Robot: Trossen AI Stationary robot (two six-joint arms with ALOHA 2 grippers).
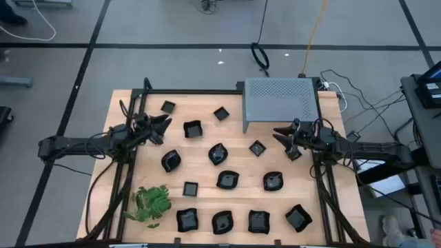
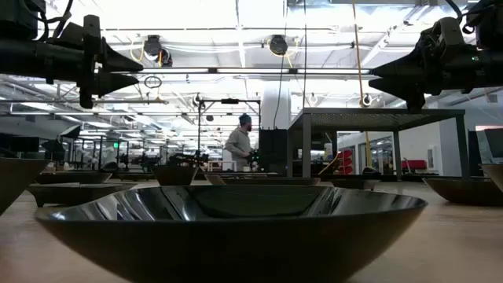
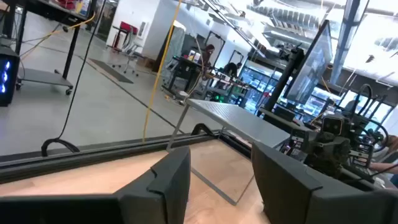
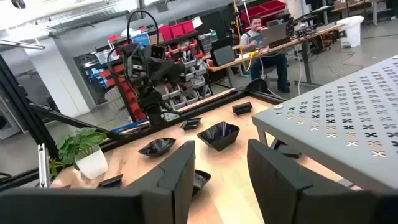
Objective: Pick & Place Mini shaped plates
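Step in hand: judging by the layout, nothing is being carried; both arms are hovering ahead of a first pick.
Mini shaped plates (image 1: 218, 153): lying scattered, well apart, over the counter (image 1: 241, 165), between the two arms.
Left gripper (image 1: 164, 128): hanging at the left side, fingers spread, holding nothing.
Right gripper (image 1: 281, 134): poised just in front of the grey perforated box (image 1: 280, 98), fingers parted, empty.
Next move: probably calling for a descent over the nearest plate, fingers straddling its rim.
Green sprig (image 1: 151, 203): sitting at the near left corner.
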